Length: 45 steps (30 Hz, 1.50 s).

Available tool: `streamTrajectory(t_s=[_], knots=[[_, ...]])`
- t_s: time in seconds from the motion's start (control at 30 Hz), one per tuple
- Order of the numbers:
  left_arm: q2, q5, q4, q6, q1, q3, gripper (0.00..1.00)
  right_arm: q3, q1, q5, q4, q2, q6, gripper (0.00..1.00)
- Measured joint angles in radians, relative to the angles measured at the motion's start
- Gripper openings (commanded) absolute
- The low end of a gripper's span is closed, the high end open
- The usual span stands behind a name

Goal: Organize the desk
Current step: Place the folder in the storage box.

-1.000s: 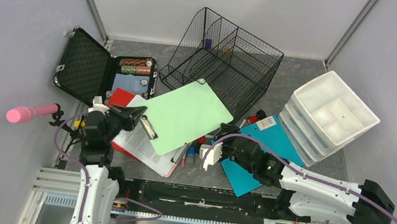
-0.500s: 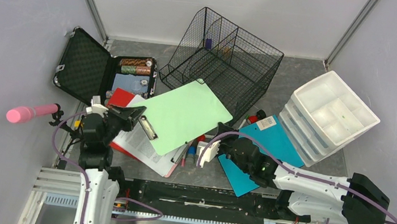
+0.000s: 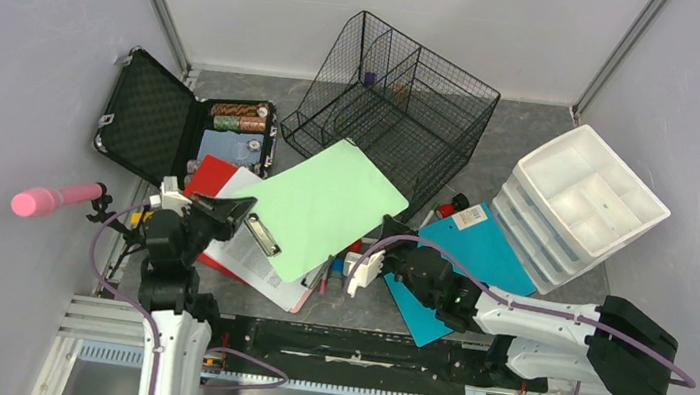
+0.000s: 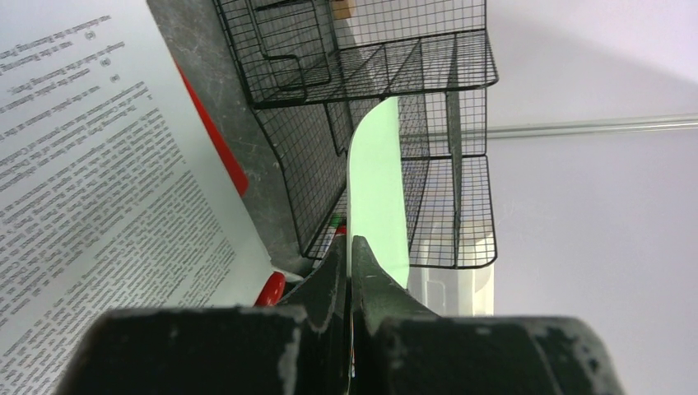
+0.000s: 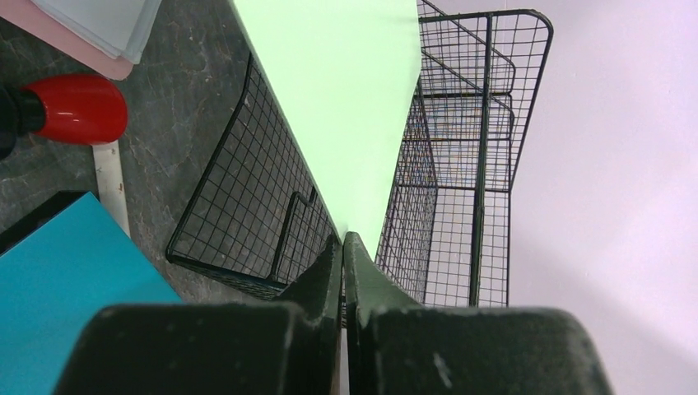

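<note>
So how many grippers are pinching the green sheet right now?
2. The left gripper is shut on the left corner of the green sheet, the right gripper on its near right edge.

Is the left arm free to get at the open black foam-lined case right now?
Probably not: the left pincer is shut on the pale green sheet, though the black case lies close by, unobstructed.

My desk (image 3: 536, 130) is dark grey, mottled like stone. The clipboard sheet (image 3: 325, 205) is plain pale green. The wire basket (image 3: 408, 104) is black grid mesh. The folder (image 3: 496, 251) is teal; the drawer unit (image 3: 587, 202) white. The case (image 3: 149, 117) is black, its lining dimpled. My right arm (image 3: 537, 326) is white and black.
</note>
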Motion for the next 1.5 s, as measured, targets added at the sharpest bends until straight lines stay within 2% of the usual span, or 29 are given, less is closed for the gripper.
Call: streamTrajectory(t_s=[0.6,1.0,1.17,1.5], knots=[[-0.06,0.029,-0.1,0.108,0.006,-0.013,0.02,-0.003,0.003,0.056,0.064,0.077,-0.078,0.0],[-0.081,0.031,-0.137,0.146,0.006,-0.013,0.02,0.025,0.031,0.122,0.039,0.107,-0.122,0.0],[-0.077,0.031,-0.141,0.154,0.006,-0.013,0.02,0.056,0.042,0.157,-0.008,0.11,-0.13,0.0],[-0.058,0.034,-0.138,0.153,0.006,0.029,0.02,0.196,0.032,0.175,-0.225,0.095,-0.042,0.0]])
